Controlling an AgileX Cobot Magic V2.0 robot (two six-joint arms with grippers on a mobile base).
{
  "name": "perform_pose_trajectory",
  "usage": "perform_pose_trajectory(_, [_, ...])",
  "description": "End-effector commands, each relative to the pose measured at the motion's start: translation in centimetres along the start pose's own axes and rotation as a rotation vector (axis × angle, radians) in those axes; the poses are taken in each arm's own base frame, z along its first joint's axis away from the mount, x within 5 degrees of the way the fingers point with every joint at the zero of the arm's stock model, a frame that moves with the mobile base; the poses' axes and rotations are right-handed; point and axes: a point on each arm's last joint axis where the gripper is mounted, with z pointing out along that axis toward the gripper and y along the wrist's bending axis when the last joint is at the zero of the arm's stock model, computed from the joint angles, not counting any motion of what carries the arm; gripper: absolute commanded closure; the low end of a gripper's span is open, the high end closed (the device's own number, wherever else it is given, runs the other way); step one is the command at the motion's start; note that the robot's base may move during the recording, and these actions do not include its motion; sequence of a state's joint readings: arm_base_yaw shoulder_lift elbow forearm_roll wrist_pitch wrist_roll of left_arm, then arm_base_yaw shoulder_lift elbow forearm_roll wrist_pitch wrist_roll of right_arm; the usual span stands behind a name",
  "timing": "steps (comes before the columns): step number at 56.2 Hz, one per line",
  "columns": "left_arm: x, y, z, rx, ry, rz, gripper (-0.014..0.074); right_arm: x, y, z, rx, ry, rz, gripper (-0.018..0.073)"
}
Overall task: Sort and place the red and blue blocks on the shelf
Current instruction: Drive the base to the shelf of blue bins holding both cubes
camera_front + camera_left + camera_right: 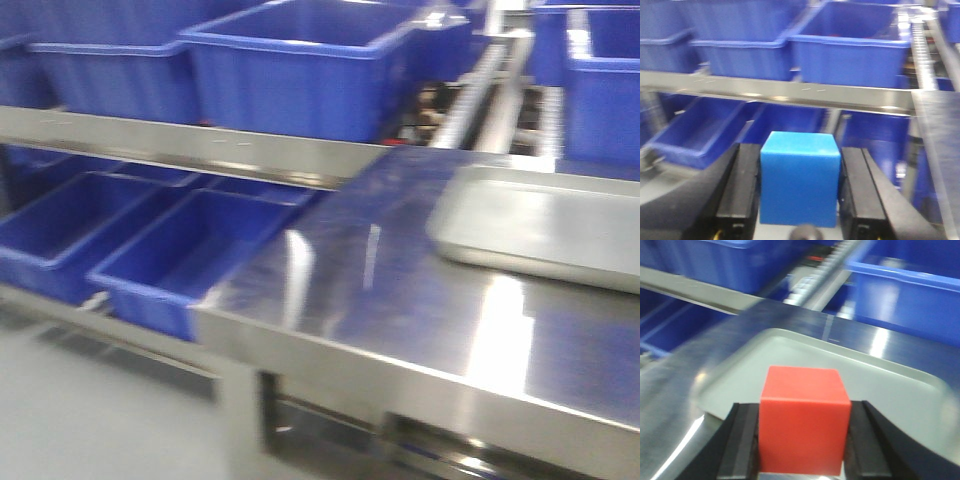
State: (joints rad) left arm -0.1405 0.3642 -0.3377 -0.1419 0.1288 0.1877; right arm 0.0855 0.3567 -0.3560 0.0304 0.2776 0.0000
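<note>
Left wrist view first: my left gripper (800, 197) has the blue block (800, 177) pinched squarely, one black finger (742, 190) flat against each side face. Beyond it stands the shelf (790, 94), its steel rail crossing from left to right, with deep-blue bins (850, 55) in a row above the rail and more below it. The block hangs on the near side of the rail. I can't say it is over any bin.

Over to the right wrist: my right gripper (802, 445) is clamped on the red block (804, 417) in the same side-on pinch. It is above the near part of the grey tray (890, 385), which sits on the steel tabletop (670, 385).

Both cubes are in hand, so I read this as the carry to the shelf, with nothing placed yet. To do it well I'd keep both pinches firm and the wrists level. Each block should go over the rail and past a bin rim before it comes down. I'd give red and blue separate bins and let go low, so the cubes don't bounce. All three views are smeared, so I'd want a steadier picture before choosing the drop.

As for writing, I can read none. The blocks are plain and the bins show no label. The rail has only small marks, possibly screws.
</note>
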Motion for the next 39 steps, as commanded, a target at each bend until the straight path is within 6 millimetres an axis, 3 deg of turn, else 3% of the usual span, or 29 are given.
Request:
perform_pose_trajectory(1, [-1.73, 0.22, -0.13, -0.021, -0.118, 0.001, 0.0300, -1.74, -0.06, -0.21, 0.010, -0.117, -0.016, 0.0260])
perform_pose_trajectory(39, [-1.73, 0.22, -0.13, -0.021, -0.118, 0.001, 0.0300, -1.74, -0.06, -0.21, 0.010, -0.117, -0.016, 0.0260])
